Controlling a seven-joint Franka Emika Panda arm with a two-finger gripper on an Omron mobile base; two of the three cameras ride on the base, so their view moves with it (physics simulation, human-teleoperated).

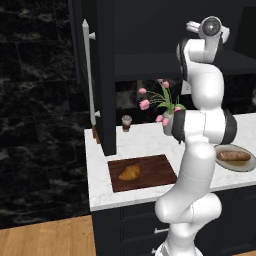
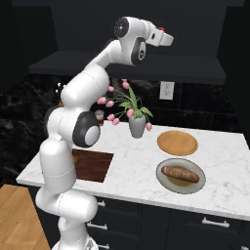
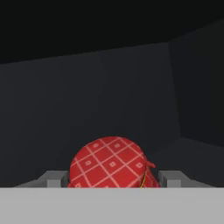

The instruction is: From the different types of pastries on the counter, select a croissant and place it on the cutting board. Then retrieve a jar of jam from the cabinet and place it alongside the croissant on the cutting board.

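Jam jar (image 3: 111, 162), red with a white lattice, sits between the gripper (image 3: 113, 179) fingers inside the dark cabinet (image 1: 107, 75); contact is apparently unmade, grip indeterminate. Croissant (image 1: 129, 173) lies on the cutting board (image 1: 150, 170).

1. The dark reddish-brown rectangular wooden cutting board (image 1: 142, 172) lies on the white marble-look counter (image 1: 145, 142), near its front edge and toward its left end.
2. The golden-brown crescent croissant (image 1: 130, 173) lies on the board's left half.
3. Far behind the board, the small brown cup with a pale lid (image 1: 126, 122) stands by the back wall, just right of the open black cabinet door with its pale bar handle (image 1: 88, 75).
4. The grey vase of pink tulips (image 2: 137, 125) stands right of the cup.
5. The round wooden plate (image 2: 177, 142) lies right of the vase; nearer the front, the long brown roll (image 2: 180, 174) lies on a grey plate (image 2: 166, 180).
6. The red jar with a patterned cloth top (image 3: 112, 165) sits in the dark cabinet interior (image 3: 109, 96), apparently between the grey finger tips (image 3: 53, 179).
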